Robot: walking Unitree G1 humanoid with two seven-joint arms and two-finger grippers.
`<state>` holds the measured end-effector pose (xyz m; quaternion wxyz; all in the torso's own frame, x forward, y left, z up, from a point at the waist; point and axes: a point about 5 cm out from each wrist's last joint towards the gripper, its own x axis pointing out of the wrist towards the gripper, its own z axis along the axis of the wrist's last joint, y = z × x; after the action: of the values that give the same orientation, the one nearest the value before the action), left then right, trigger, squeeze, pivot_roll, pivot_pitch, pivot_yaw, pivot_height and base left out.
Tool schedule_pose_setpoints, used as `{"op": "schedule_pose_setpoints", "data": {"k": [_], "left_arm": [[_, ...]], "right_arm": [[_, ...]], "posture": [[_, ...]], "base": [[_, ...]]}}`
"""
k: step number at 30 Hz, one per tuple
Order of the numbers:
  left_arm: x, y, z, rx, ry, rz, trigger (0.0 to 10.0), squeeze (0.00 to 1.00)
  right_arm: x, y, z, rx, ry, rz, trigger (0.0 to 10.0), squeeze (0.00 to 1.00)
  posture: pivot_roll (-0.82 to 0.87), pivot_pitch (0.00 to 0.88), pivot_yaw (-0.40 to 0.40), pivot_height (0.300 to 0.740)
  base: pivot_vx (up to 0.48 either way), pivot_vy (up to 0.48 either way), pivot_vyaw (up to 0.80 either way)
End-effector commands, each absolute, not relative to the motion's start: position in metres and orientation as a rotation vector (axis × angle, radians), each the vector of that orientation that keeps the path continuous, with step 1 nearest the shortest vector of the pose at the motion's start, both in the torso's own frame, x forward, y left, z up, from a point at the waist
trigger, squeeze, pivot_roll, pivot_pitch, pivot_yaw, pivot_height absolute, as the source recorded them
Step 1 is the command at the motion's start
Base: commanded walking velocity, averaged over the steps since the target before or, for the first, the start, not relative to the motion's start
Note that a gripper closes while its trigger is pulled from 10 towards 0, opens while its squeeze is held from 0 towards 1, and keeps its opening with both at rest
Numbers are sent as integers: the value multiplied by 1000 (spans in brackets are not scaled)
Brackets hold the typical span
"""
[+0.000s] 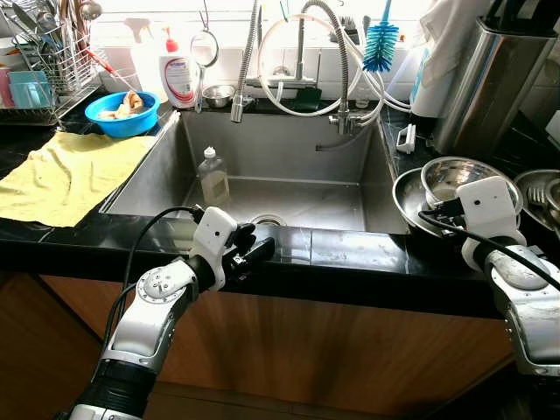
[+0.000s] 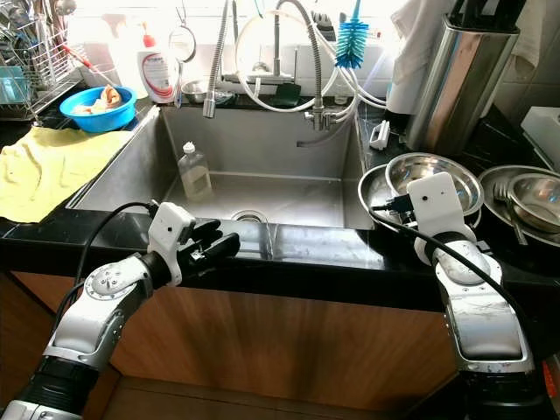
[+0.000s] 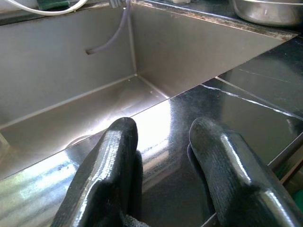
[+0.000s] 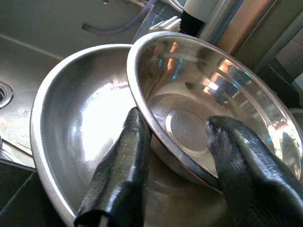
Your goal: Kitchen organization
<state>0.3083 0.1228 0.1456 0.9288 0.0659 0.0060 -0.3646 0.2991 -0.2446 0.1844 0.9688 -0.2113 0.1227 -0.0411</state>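
Two nested round stainless-steel bowls sit on the black stone surface just right of the sink: a smaller steel bowl tilted inside a wider shallow steel bowl. The right tool has its black fingers apart and straddling the near rim of the smaller bowl, one finger outside the wall in the wider bowl, the other inside; not yet clamped, by the look of it.

Handling, as a guess: thin steel, so light and stiff, not fragile, but polished and slick, w/ a curved wall that could slide out of a pinch. Best hold is the rim, fingers either side, approx. where the tool is now. The two bowls touch, so lifting one may drag or rattle the other.

Left tool rests on the front edge of the surface before the rectangular stainless-steel sink, fingers apart w/ nothing between. Inside the sink stands a clear plastic bottle. Farther out: crumpled yellow cloth, round blue plastic bowl w/ food scraps, white dish-soap bottle, blue bottle brush.

Hard to tell: more steel dishes at far right are cut off by the frame; the wrist housing hides part of the bowls from the head views; the window glare washes out the back ledge.
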Motion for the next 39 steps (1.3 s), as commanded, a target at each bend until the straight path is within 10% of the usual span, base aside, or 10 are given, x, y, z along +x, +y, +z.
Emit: {"op": "schedule_pose_setpoints", "data": {"k": [1, 35, 36, 37, 38, 39], "left_arm": [[309, 122, 139, 150, 52, -761, 10000, 0], [311, 122, 140, 149, 34, -731, 10000, 0], [311, 122, 141, 148, 31, -727, 10000, 0], [311, 122, 141, 148, 30, -725, 10000, 0], [311, 122, 141, 148, 29, -723, 10000, 0], [311, 122, 141, 148, 27, -721, 10000, 0]], "right_arm": [[302, -244, 190, -435, 230, -77, 0, 0], [312, -230, 228, -419, 21, -94, 0, 0], [313, -226, 238, -414, -43, -84, 2196, 0], [314, -225, 243, -414, -70, -78, 2196, 0], [314, -223, 246, -413, -91, -72, 8000, 0], [315, -218, 250, -415, -110, -47, 10000, 0]], "posture": [[-130, 0, 26, 740], [-125, 0, 17, 740], [-125, 0, 16, 740], [-125, 0, 16, 740], [-125, 0, 16, 740], [-128, 0, 17, 740]], "base": [[0, 0, 0], [0, 0, 0], [0, 0, 0], [0, 0, 0], [0, 0, 0], [0, 0, 0]]}}
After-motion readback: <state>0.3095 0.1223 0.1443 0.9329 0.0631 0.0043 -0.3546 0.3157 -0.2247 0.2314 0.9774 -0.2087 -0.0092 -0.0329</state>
